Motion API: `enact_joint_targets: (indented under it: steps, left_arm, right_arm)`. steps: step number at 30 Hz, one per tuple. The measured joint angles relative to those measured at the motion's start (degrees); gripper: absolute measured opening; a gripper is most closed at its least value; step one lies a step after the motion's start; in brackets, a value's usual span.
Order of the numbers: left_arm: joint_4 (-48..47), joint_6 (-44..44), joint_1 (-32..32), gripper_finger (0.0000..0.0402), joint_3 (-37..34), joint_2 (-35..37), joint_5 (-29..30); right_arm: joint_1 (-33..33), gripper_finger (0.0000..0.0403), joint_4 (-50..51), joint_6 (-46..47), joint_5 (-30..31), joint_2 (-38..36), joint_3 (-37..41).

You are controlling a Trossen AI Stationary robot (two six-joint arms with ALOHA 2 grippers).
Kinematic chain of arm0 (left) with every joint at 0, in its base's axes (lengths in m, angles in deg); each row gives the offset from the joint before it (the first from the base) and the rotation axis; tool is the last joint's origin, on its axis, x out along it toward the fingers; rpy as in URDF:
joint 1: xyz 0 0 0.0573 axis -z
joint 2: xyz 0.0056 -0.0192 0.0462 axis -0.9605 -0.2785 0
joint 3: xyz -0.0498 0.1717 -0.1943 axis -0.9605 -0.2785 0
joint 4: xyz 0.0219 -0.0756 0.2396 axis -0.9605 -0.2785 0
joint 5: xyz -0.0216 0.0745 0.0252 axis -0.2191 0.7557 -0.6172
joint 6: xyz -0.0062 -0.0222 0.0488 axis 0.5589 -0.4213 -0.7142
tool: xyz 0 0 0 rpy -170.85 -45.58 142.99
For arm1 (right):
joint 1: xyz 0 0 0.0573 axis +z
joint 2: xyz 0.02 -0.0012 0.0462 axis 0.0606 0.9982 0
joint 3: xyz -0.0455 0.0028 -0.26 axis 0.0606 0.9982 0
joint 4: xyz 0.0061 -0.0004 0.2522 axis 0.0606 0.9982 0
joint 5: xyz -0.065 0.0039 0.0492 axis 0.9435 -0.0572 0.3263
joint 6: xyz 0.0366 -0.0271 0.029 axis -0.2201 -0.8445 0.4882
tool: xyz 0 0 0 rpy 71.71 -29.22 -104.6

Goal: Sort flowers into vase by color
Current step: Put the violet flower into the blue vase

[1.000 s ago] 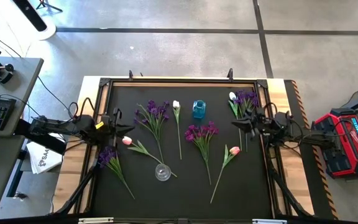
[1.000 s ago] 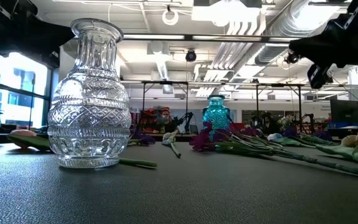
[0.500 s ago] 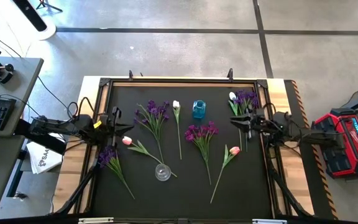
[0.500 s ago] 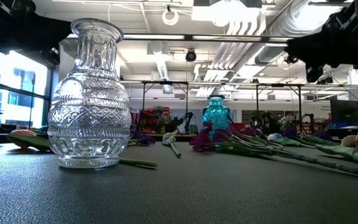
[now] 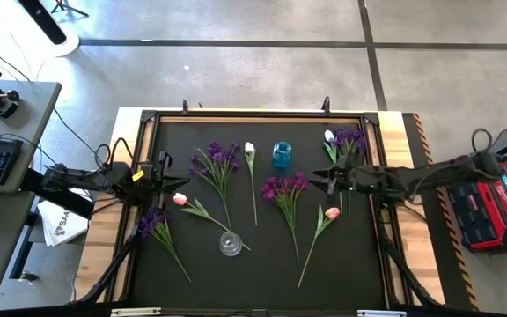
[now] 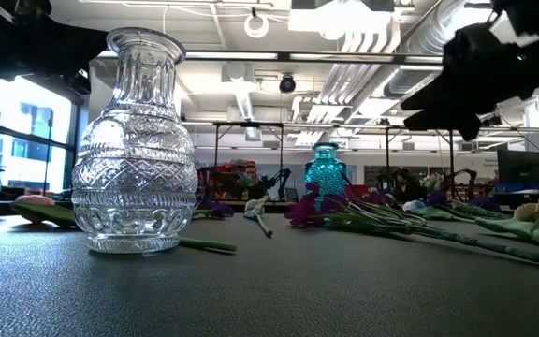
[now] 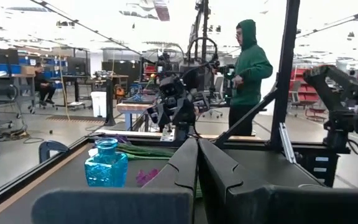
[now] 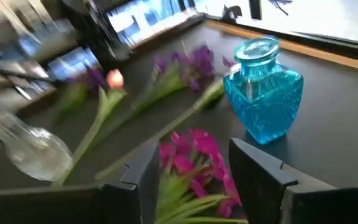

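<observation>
- Over the bench (image 5: 368, 264), right end effector (image 5: 317, 184) hovers spread above a purple sprig (image 5: 285, 187), beside the blue vase (image 5: 281, 154).
- Left end effector (image 5: 172, 180) pressed together near the pink tulip (image 5: 180, 200).

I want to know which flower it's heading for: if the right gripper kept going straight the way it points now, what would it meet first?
Probably the purple sprig just ahead of the open right gripper; depth is unclear.
</observation>
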Motion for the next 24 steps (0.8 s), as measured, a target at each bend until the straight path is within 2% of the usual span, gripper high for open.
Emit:
enact_joint_targets:
  steps: [6, 12, 16, 22, 24]
  left_arm:
    - [-0.64, -0.09, 0.07, 0.0, 0.0, 0.0, 0.04]
    - [-0.49, -0.59, 0.07, 0.0, 0.0, 0.0, 0.04]
    - [-1.73, 1.03, 0.07, 0.0, 0.0, 0.0, 0.04]
    - [-6.91, 4.57, 0.07, 0.0, 0.0, 0.0, 0.04]
    - [-7.96, 5.23, 0.07, 0.0, 0.0, -0.01, 0.04]
  right_arm:
    - [3.65, 0.0164, 19.74, -1.36, 1.64, 18.8, -16.7]
    - [4.28, 0.0168, 40.63, 13.25, 0.47, 34.08, -30.32]
    - [4.34, 0.0193, 42.99, 18.83, -6.9, 40.97, -35.17]
    - [4.37, 0.0261, 41.57, 21.94, -20.48, 48.99, -39.89]
    - [4.53, 0.0277, 41.94, 25.03, -22.7, 51.39, -41.3]
